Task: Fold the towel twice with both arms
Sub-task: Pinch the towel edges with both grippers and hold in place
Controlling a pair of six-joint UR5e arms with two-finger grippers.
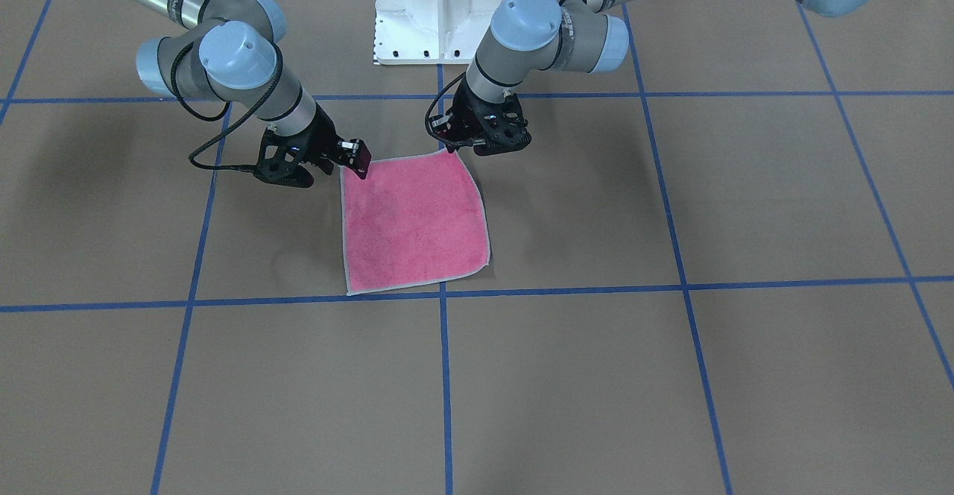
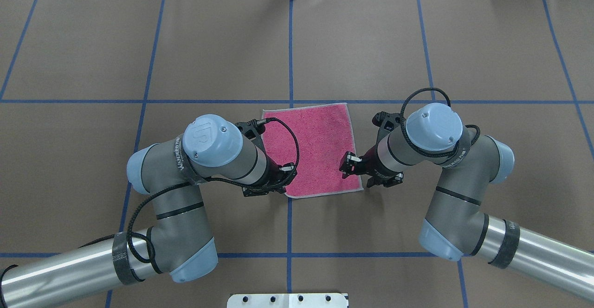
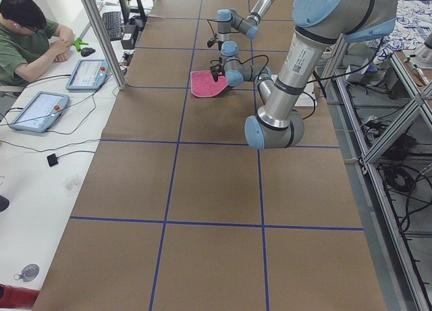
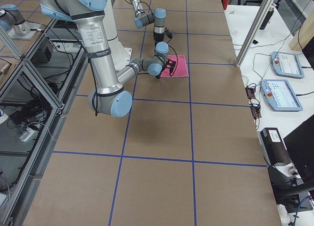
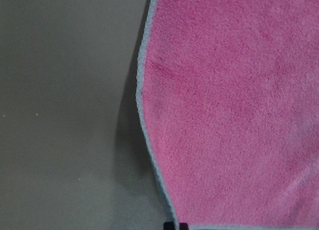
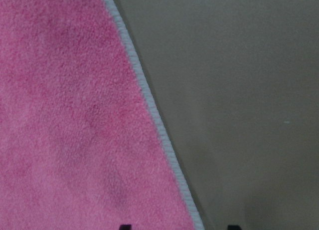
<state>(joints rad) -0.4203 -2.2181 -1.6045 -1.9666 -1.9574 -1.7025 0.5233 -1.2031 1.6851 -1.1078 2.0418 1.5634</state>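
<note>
The towel [image 1: 414, 219] lies pink face up on the brown table, with a light grey border; it also shows from overhead [image 2: 318, 145]. My left gripper [image 5: 176, 225] is shut on the towel's corner nearest the robot on my left, where the edge curves up slightly. From the front, the left gripper [image 1: 455, 148] sits at that corner. My right gripper [image 6: 178, 226] is open, its fingertips wide apart and straddling the towel's border [image 6: 149, 105]. It is at the other corner nearest the robot [image 1: 358, 159]. The dark grey face is hidden.
The white pedestal base [image 1: 437, 10] stands behind the towel, between the arms. Blue tape lines [image 1: 443, 376] grid the brown table. At the table's far side an operator [image 3: 27, 38] sits by tablets [image 3: 88, 73], with a metal post [image 3: 101, 34] nearby.
</note>
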